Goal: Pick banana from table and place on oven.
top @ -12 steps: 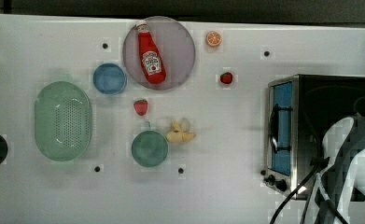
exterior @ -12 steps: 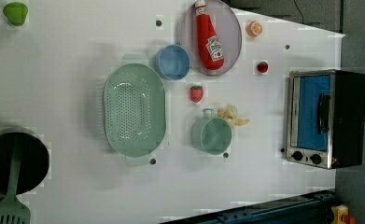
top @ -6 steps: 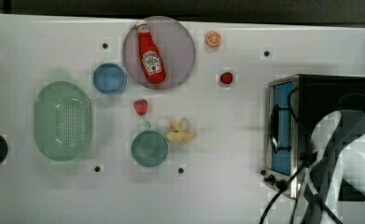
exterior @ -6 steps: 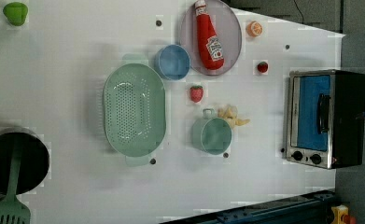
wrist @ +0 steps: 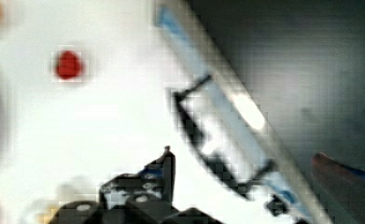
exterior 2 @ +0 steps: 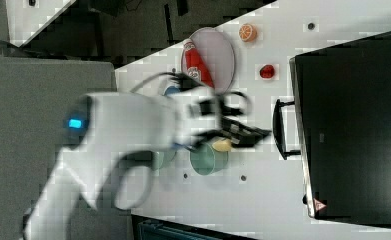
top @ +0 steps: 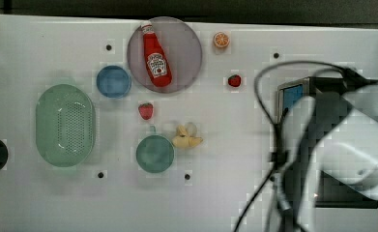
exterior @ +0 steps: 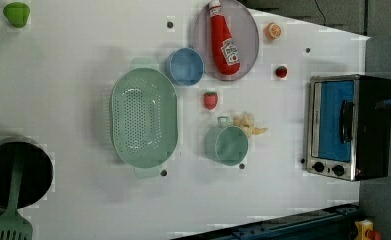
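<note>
The banana lies on the white table, just beside the teal cup; in the left view the banana sits right of the cup's rim. The oven stands at the table's right end, its black top bare. My arm blurs across the oven in the top view. In the right view my gripper hangs between the cup and the oven's handle, with the banana peeking out under it. The wrist view looks down on the oven's door handle.
A ketchup bottle lies on a grey plate. A blue bowl, a green colander, a strawberry, an orange slice and a small red fruit dot the table. A black pot with a spatula stands far off.
My arm has swung further into the top view from its lower right corner and now covers most of the oven. The banana and the other things have stayed put.
</note>
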Controlling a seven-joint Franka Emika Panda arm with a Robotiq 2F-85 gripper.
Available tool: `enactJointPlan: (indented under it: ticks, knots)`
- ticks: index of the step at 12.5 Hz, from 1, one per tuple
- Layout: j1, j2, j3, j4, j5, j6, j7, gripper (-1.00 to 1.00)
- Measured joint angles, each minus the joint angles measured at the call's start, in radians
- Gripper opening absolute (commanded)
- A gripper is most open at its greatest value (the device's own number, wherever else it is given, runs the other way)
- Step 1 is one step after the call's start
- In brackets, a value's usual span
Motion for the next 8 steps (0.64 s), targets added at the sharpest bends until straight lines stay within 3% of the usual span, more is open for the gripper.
enactJointPlan:
  ticks: [5, 8]
  knots:
    - [0.061, -0.113, 0.237, 0.039, -0.003, -0.067, 0.408, 1.0]
    - [0.087, -0.207, 0.352, 0.055, -0.003, -0.241, 0.586, 1.0]
